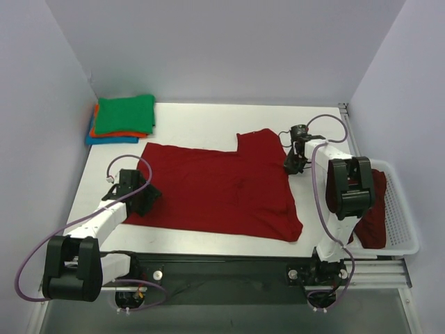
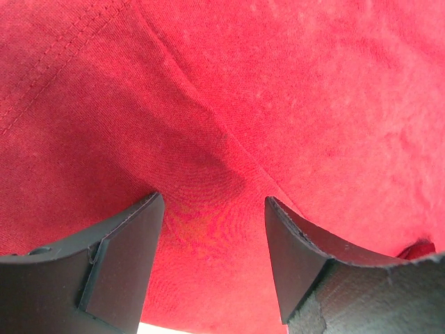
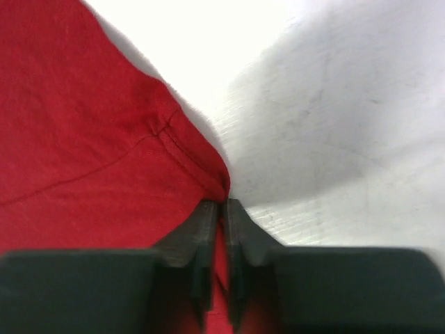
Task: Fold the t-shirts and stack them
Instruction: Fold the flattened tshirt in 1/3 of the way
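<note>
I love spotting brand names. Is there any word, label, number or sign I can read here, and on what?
None: no view shows any readable text. The dark red t-shirt, the folded t-shirts and the white basket show no print, label or number.

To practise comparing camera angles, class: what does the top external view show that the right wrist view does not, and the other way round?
Only top external: the folded stack of green, orange and blue shirts, the white basket, and the left gripper open over cloth. Only right wrist: the stitching at the hem corner, with cloth pinched between closed jaws. Both: the spread red t-shirt, the right gripper, the white table.
</note>
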